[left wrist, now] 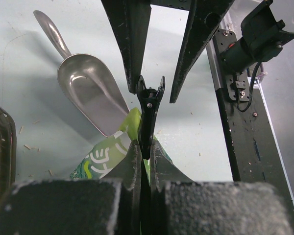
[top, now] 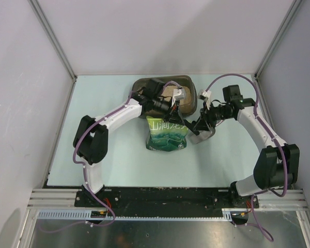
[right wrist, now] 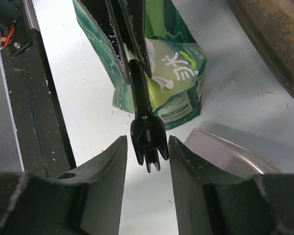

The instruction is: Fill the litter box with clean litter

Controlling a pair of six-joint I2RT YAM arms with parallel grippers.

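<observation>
Since the black clip point(right wrist: 146, 132) is off the green litter pouch point(top: 167, 135), my left pincer point(left wrist: 144, 147) clenches its bar to steady it. My right pincer point(right wrist: 146, 147) straddles the handles, unclosed. The litter box point(top: 150, 80) lies just behind the pouch.

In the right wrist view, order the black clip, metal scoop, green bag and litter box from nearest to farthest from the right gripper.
1. black clip, between the jaws.
2. metal scoop, just to the right.
3. green bag, ahead, centre.
4. litter box, far upper right.
</observation>
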